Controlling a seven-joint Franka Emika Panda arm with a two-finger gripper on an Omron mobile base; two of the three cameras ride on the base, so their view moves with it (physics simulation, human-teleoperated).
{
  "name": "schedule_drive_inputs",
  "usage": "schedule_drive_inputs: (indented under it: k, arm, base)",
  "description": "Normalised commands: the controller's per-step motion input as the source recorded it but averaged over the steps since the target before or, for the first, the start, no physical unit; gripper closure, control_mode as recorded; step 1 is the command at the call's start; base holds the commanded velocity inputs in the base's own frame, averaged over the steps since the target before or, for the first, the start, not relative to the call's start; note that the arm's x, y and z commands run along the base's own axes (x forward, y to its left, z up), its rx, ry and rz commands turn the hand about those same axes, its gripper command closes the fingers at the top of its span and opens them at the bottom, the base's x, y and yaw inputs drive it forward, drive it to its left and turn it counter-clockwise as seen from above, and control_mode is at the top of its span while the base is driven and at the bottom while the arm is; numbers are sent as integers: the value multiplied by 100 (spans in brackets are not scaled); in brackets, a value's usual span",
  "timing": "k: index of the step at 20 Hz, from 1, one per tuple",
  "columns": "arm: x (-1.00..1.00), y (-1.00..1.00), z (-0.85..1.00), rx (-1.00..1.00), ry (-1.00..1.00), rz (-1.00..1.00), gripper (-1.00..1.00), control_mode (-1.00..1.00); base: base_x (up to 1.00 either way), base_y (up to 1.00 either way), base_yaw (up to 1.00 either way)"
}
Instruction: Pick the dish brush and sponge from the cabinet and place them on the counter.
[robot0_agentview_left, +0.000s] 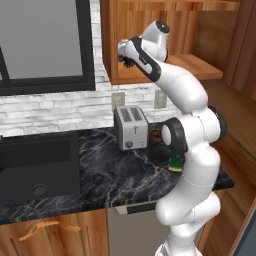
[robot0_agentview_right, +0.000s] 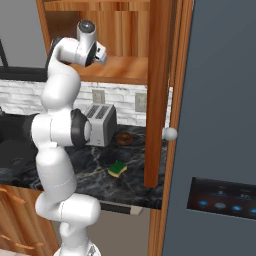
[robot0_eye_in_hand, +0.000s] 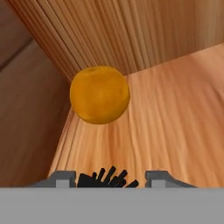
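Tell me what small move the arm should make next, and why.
Probably finish closing on the dish brush and ease it back out of the cabinet. In the hand view its black bristles sit between the tool fingers, with the orange ball further back on the shelf, apart from them. The sponge already lies on the counter, so only the brush is left.

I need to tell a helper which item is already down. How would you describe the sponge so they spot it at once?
Start at the counter, black marble with pale veins. In front of the silver toaster lies the sponge, alone on bare stone. It is a small flat block, green on top and yellow underneath.
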Motion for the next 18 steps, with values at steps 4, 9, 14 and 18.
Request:
schedule_drive_inputs:
  k: [4, 9, 14, 18]
  arm:
    - [0, -21, -7, 0, 1, 1, 100, -100]
    - [-13, -37, -11, 0, 0, 2, 100, -100]
    - [-41, -26, -18, 0, 0, 4, 100, -100]
    - [-62, -8, -19, 0, -3, 5, 100, -100]
  base:
    - [0, 0, 0]
    - [0, 0, 0]
    - [0, 0, 0]
    - [0, 0, 0]
